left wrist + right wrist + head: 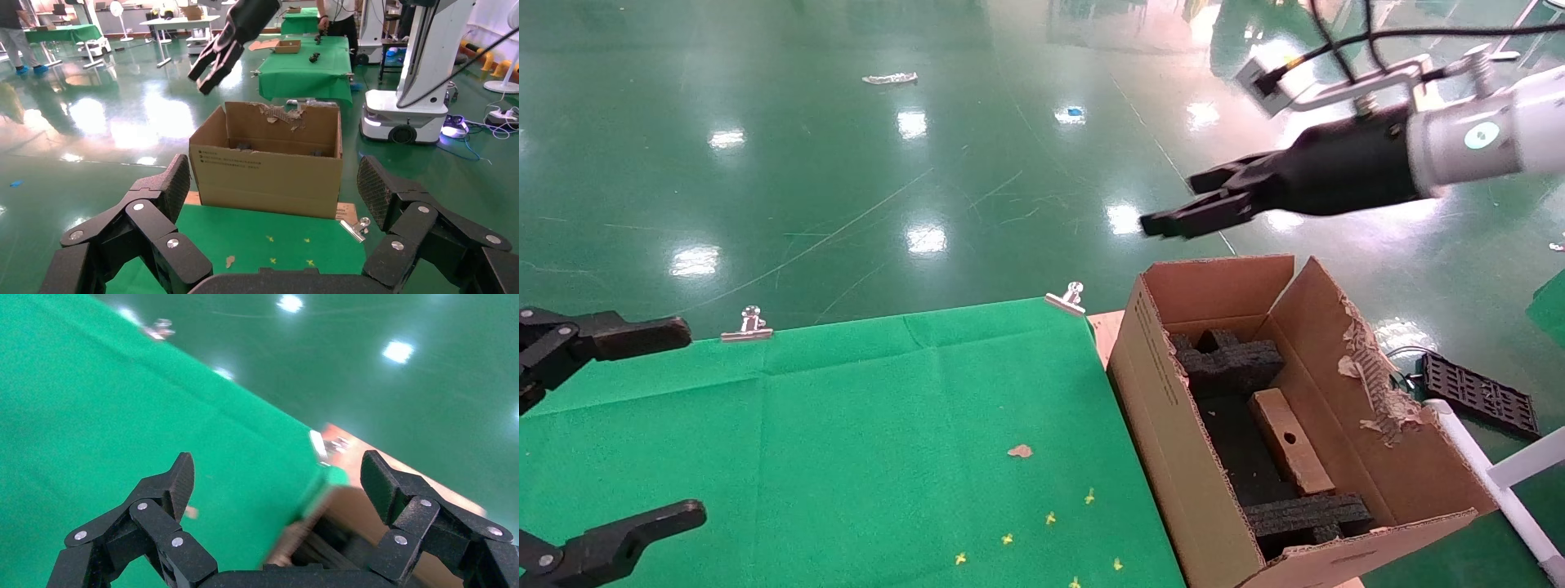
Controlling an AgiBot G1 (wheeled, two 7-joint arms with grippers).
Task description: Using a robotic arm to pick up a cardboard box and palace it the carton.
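A green cloth (pixel 846 441) covers the table; the glossy green floor (pixel 846 163) lies beyond. The box (pixel 1290 441) lies in the carton (pixel 1164 425). The right gripper (pixel 1185 204) hangs spread at 1 o'clock; the left gripper (pixel 641 425) is spread at 9 o'clock.

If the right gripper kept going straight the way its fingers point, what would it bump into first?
Probably the green cloth on the table. The right gripper hangs open above the carton, pointing out over the green cloth, slanting steeply downward. It would likely clear the carton's rim; depth is hard to judge.
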